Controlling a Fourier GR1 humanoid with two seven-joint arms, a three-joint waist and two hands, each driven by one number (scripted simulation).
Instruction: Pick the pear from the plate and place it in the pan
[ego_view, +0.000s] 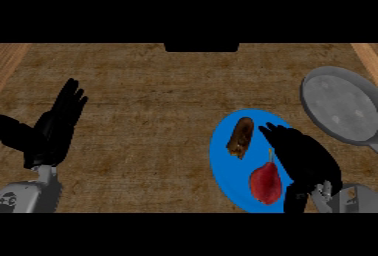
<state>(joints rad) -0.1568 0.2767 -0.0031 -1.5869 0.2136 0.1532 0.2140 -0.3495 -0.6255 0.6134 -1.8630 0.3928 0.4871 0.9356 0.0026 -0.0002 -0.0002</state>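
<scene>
Right hand (310, 160) covers the right side of the blue plate (225, 160), whose lower rim is cut by the bottom band, the grey pan (339, 107) runs off the right edge with its handle barely showing, and whether the fingers touch the red pear (266, 184) is unclear.

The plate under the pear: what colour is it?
Blue plate, head view.

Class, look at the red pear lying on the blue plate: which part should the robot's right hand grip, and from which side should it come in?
Grip the pear round its wide lower body, not the thin stem pointing up the view. It lies flat on the plate, so come from above and from the right, where the right hand already hovers open. The brown food lies up-left of the pear, clear of that approach.
</scene>
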